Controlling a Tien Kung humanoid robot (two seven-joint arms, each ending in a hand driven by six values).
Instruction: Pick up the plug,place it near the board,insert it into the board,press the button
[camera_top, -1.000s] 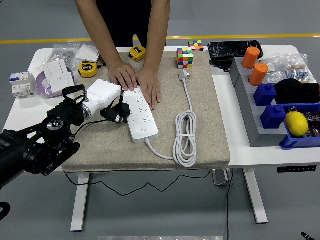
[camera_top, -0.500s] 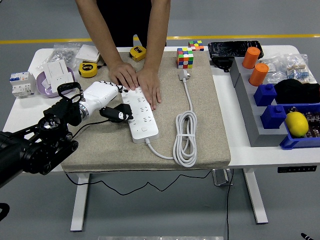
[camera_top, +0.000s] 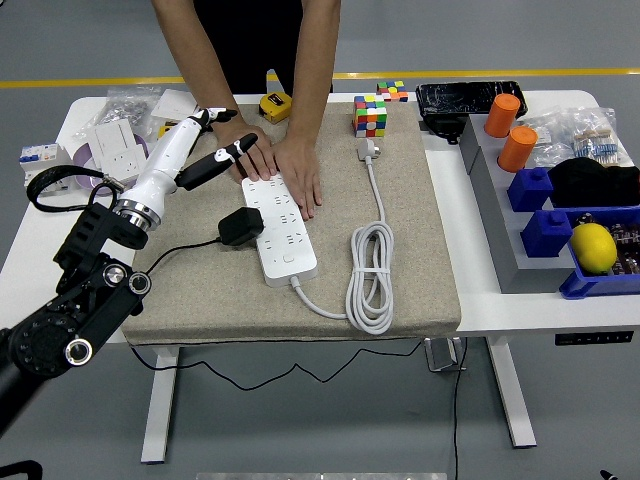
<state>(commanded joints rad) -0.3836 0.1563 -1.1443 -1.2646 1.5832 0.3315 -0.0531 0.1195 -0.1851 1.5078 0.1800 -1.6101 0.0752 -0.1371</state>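
Fingers (camera_top: 232, 152) on the robot's left hand (camera_top: 190, 150) are stretched out loose and holding nothing, lifted above the mat near the person's wrist. We can't quite tell whether the fingertips brush the person's hand or just float over it. The right arm is out of the shot.

The plug (camera_top: 241, 226) is a chunky black block sitting against the left edge of the white power strip (camera_top: 279, 228), about halfway along it. From up here we can't make out whether its prongs are in a socket or it's just lying beside the strip. Its thin black cord runs left across the mat and disappears behind the arm.

The person's two hands (camera_top: 276, 165) press flat on the far end of the strip, covering that part. The strip's button is at its near end, just before the cable. The strip's white cable (camera_top: 369, 277) is coiled to its right on the beige mat (camera_top: 400, 210). A colourful cube (camera_top: 370, 116) stands at the mat's far edge.
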